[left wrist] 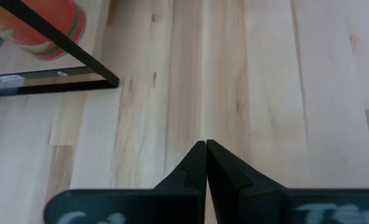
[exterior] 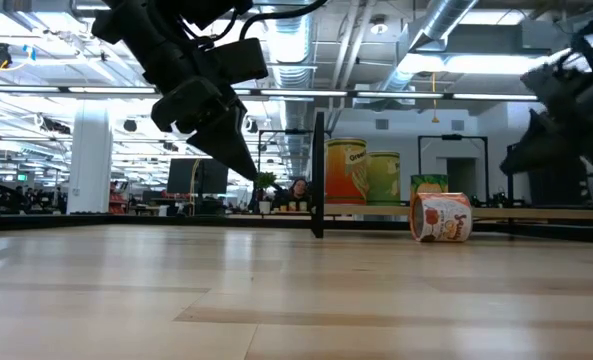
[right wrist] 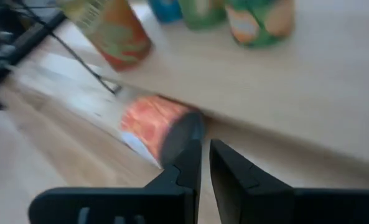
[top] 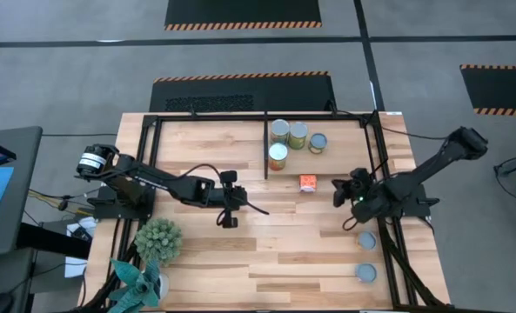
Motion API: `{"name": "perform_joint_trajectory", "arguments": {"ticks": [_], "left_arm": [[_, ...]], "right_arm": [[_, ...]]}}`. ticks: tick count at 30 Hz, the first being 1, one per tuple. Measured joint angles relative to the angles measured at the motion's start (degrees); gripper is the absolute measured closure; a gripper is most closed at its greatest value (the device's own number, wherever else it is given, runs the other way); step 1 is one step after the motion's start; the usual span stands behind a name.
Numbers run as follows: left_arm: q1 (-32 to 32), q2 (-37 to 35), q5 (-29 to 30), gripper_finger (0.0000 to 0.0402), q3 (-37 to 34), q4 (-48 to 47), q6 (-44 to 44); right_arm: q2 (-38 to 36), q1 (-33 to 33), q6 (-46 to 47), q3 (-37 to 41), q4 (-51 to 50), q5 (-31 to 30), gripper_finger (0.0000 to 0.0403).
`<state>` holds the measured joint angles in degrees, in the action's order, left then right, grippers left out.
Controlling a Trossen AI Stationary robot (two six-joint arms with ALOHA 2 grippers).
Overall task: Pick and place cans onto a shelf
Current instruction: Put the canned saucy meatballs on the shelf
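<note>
Several cans point(top: 291, 139) stand upright inside the black shelf frame point(top: 205, 116), just right of its divider bar point(top: 266, 148). One orange-labelled can point(top: 308, 183) lies on its side on the wood in front of them, also seen as the can point(right wrist: 153, 124) in the right wrist view. My right gripper point(top: 337, 191) hangs a short way to the right of it, its fingers point(right wrist: 187, 165) a narrow gap apart with nothing between them. My left gripper point(top: 259, 210) hovers shut over bare wood near the divider's end. Two more cans point(top: 366, 240) stand upright near the table's right edge.
A spiky green potted plant point(top: 158, 239) and a second plant point(top: 136, 283) stand at the table's near left. The shelf's black side bars point(top: 388, 252) run along the right edge. Bare wood point(top: 284, 252) lies between the two arms.
</note>
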<state>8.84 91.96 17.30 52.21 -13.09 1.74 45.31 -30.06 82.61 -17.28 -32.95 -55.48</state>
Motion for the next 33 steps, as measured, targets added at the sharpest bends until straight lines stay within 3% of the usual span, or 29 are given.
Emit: {"name": "perform_joint_trajectory", "arguments": {"ticks": [4, 7, 11, 14, 23, 29, 33], "left_arm": [[-0.96, 0.0, 0.01, 0.0402, 0.0, 0.23, 0.74], [-1.49, 0.0, 0.04, 0.0401, 0.0, 0.23, 0.92], [-2.16, 0.0, 0.0, 0.0401, 0.0, 0.36, 0.94], [-2.48, 0.0, -0.08, 0.0402, 0.0, 0.51, 0.98], [-2.47, 0.0, -0.57, 0.0401, 0.0, -0.01, 2.36], [-2.47, 0.0, -0.57, 0.0401, 0.0, -0.01, 2.79], [-2.47, 0.0, -0.59, 0.0401, 0.0, -0.03, 3.06]], "right_arm": [[-11.36, 4.61, -13.74, -0.07, 0.99, 0.88, 0.0344], [-17.79, 9.58, -23.99, -0.07, 4.01, 4.8, 0.0344], [-21.1, 17.62, -37.04, 1.45, 13.32, 14.07, 0.0344], [-20.87, 24.89, -43.23, 5.67, 22.74, 25.04, 0.0344], [-19.4, 42.84, -45.58, 12.12, 35.6, 53.28, 0.0344], [-19.4, 48.97, -44.95, 12.17, 31.94, 58.71, 0.0344], [-18.01, 49.1, -43.65, 12.17, 30.28, 58.83, 0.0344]]}}
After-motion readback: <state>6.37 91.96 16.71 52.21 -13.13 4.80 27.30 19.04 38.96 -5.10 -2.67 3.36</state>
